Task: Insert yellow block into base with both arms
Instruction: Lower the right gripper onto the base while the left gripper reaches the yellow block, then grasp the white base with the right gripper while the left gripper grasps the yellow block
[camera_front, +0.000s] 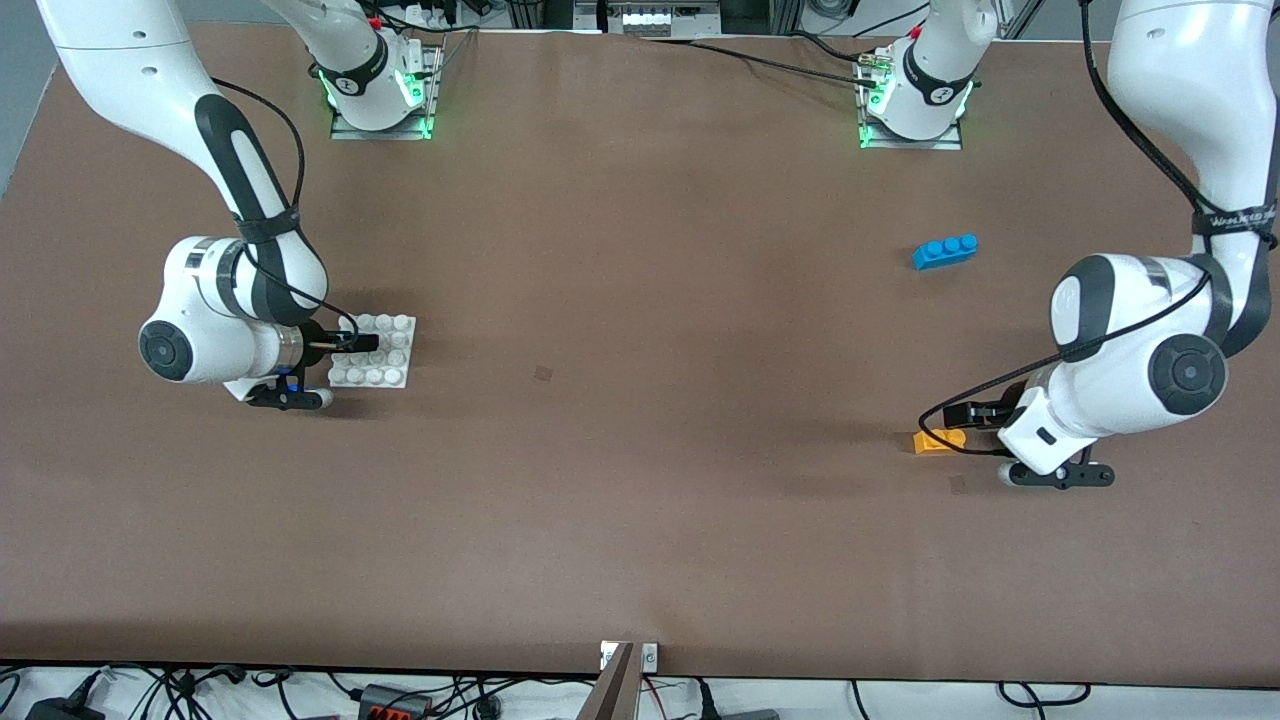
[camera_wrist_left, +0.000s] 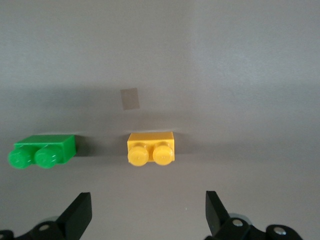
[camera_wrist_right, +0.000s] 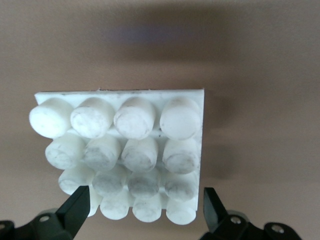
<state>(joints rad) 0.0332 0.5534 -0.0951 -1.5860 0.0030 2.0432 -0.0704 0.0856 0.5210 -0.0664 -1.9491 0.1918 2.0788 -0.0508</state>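
Yellow block (camera_wrist_left: 150, 148), white base (camera_wrist_right: 125, 155)

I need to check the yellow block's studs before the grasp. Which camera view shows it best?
The left wrist view: the yellow block lies unobstructed, both studs plain. The front view shows it small and partly covered by the left gripper and a cable. The right wrist view does not show it.

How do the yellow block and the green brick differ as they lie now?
The yellow block is yellow-orange and lies centred between the left tool's open fingers; the green brick is green and lies outside that gap, off to one side. Both are two-stud bricks, lying flat and untouched on the table.
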